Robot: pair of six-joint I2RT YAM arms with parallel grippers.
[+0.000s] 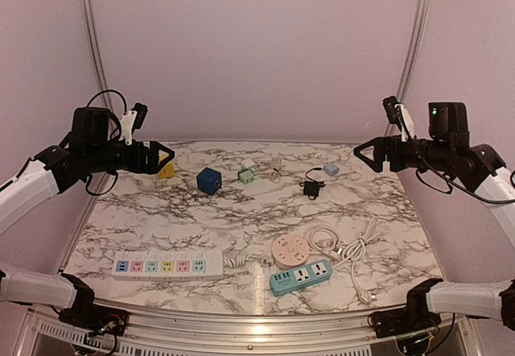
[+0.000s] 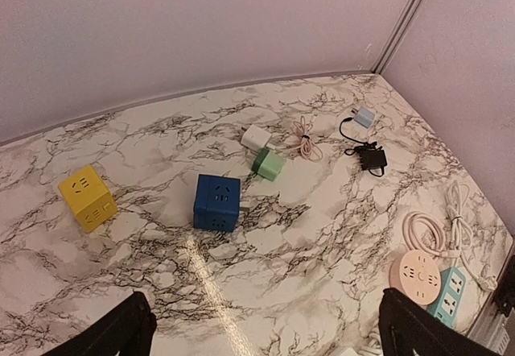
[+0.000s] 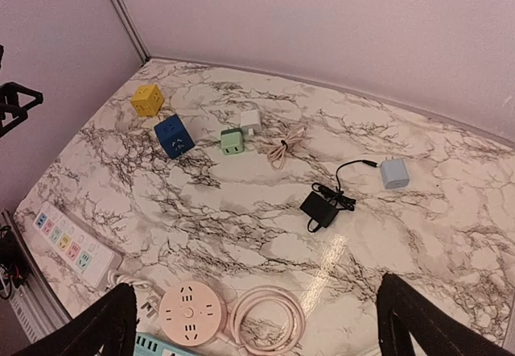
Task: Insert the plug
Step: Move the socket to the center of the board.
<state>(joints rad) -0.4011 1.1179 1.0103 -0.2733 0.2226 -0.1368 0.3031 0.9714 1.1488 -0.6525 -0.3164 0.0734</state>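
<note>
Both arms hang high above the marble table [image 1: 241, 211], and both grippers are open and empty. My left gripper [image 1: 165, 160] is at the far left, over a yellow socket cube [image 1: 166, 169]. My right gripper [image 1: 362, 155] is at the far right. A white power strip with coloured sockets [image 1: 167, 266] lies at the front left. Its short cord ends in a white plug [image 3: 145, 298] next to a pink round socket [image 1: 290, 250]. A teal power strip [image 1: 300, 276] lies in front of the round socket. The left wrist view shows wide-apart fingers [image 2: 121, 328].
A blue socket cube [image 1: 209, 180], a green cube [image 1: 246, 175] and a white adapter [image 2: 256, 137] sit at the back centre. A black adapter with cord [image 1: 311, 188] and a light-blue charger [image 1: 331, 168] lie back right. Coiled pink and white cables [image 1: 346, 247] lie front right.
</note>
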